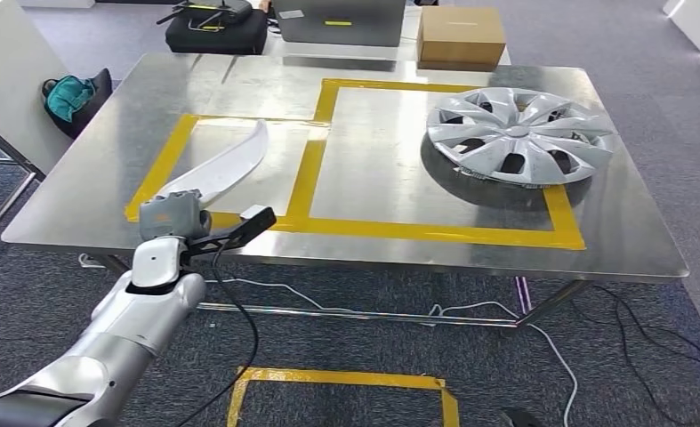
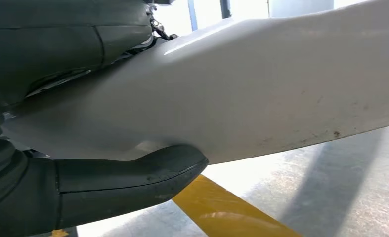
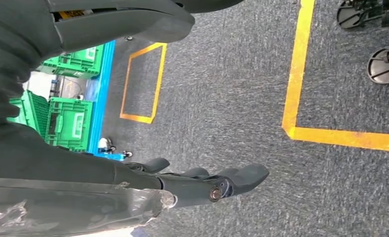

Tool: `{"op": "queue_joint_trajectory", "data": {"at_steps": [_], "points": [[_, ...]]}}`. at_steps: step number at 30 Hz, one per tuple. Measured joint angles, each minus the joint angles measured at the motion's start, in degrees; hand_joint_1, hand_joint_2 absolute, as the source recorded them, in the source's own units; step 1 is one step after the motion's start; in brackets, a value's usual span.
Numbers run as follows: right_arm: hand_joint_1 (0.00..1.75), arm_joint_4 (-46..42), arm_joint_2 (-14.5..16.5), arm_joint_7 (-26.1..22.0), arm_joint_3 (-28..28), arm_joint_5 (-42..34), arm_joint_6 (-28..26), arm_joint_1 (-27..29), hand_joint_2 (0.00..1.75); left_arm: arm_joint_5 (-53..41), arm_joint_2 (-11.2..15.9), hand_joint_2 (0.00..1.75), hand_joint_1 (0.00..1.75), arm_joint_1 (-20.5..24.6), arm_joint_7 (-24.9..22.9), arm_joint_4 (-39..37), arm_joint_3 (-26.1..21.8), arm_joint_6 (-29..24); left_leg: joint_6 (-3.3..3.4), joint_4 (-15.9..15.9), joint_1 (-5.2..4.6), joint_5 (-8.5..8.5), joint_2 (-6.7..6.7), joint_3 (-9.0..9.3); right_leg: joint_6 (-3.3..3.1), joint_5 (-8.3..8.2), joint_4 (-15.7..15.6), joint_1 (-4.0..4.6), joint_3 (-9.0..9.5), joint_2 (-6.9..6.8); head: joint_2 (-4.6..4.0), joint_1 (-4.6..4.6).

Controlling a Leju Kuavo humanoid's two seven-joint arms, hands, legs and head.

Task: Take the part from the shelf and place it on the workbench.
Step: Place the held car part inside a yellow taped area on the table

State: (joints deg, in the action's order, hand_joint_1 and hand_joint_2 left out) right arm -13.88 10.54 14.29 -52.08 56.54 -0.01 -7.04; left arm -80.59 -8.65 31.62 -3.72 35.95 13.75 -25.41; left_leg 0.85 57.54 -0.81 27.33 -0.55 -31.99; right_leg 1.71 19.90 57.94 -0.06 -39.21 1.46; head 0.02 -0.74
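The part (image 1: 230, 163) is a long, curved white panel lying over the left yellow-taped rectangle of the steel workbench (image 1: 373, 178). My left hand (image 1: 172, 216) grips its near end at the table's front left edge. In the left wrist view the thumb (image 2: 133, 180) presses under the white part (image 2: 261, 94) and the dark fingers lie over it, low above the yellow tape. I cannot tell whether the part touches the tabletop. My right hand (image 3: 202, 185) hangs over the carpet with its fingers stretched out and nothing in them.
A silver wheel cover (image 1: 519, 135) lies in the right taped area. A cardboard box (image 1: 461, 37), a black case (image 1: 216, 31) and a grey laptop (image 1: 339, 21) stand along the far edge. Cables (image 1: 542, 329) trail under the table. Green crates (image 3: 68, 121) stand behind.
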Motion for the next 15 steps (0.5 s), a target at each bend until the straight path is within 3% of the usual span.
{"op": "queue_joint_trajectory", "data": {"at_steps": [3, 6, 7, 9, 11, 12, 13, 15], "points": [[0.00, 0.00, 0.00, 0.00, 0.02, 0.00, 0.00, -0.02, 1.75, -0.04, 0.05, 1.75, 1.75, 0.03, -0.01, -0.43, 0.00, 0.39, 0.04, 0.03, -0.03, 0.02, 0.00, -0.06, 0.10, -0.04, -0.15, -0.05, 0.01, 0.00, 0.00, 0.01], [0.00, 0.01, -0.03, 0.05, 0.16, 0.01, 0.01, -0.03, 1.75, -0.19, 0.07, 1.75, 1.75, 0.13, -0.05, -0.81, 0.00, 0.99, 1.46, -1.22, 0.06, 0.13, 0.07, 0.47, 1.30, -0.76, 0.29, -0.11, -0.02, -0.06, 0.00, 0.00], [0.00, 0.01, -0.06, 0.13, 0.24, 0.02, 0.02, -0.04, 1.75, -0.27, 0.05, 1.75, 1.75, 0.23, -0.09, -0.90, 0.00, 1.17, 2.01, -1.87, 0.25, 0.13, 0.10, 1.06, 1.54, -0.54, 1.13, -0.05, -0.38, -0.14, 0.00, -0.13], [0.00, 0.00, -0.13, 0.29, 0.38, 0.04, 0.04, -0.07, 1.75, -0.44, 0.03, 1.75, 1.75, 0.53, -0.18, -1.09, 0.00, 1.42, 2.21, -2.48, 0.67, 0.11, 0.21, 2.31, 1.31, 1.62, 5.44, -0.14, -2.57, -0.32, 0.00, -0.38], [0.00, 0.01, -0.13, 0.29, 0.43, 0.04, 0.15, 0.00, 1.75, -0.54, 0.04, 1.75, 1.75, 0.71, -0.28, -1.33, 0.00, 1.62, 1.80, -2.49, 0.94, 0.44, 0.33, 3.00, 1.68, 4.28, 12.68, -0.56, -6.25, -0.49, 0.00, -0.43], [0.00, 0.02, -0.14, 0.27, 0.44, 0.04, 0.20, 0.06, 1.75, -0.57, 0.04, 1.75, 1.75, 0.69, -0.33, -1.48, 0.00, 1.76, 1.45, -2.47, 1.16, 0.80, 0.38, 3.41, 2.07, 4.79, 15.08, -0.87, -7.70, -0.62, 0.00, -0.40], [0.00, 0.02, -0.16, 0.31, 0.45, 0.03, 0.26, 0.13, 1.75, -0.60, 0.05, 1.75, 1.75, 0.68, -0.40, -1.63, 0.00, 1.92, 0.96, -2.46, 1.50, 1.25, 0.39, 3.91, 2.56, 4.38, 15.51, -1.22, -8.24, -0.78, 0.00, -0.42], [0.00, 0.02, -0.24, 0.42, 0.46, 0.02, 0.38, 0.22, 1.75, -0.69, 0.07, 1.75, 1.75, 0.65, -0.65, -1.92, 0.00, 2.28, -0.34, -2.36, 2.54, 2.55, 0.38, 5.37, 3.84, 1.29, 10.11, -2.18, -6.05, -1.34, 0.00, -0.43]]}}
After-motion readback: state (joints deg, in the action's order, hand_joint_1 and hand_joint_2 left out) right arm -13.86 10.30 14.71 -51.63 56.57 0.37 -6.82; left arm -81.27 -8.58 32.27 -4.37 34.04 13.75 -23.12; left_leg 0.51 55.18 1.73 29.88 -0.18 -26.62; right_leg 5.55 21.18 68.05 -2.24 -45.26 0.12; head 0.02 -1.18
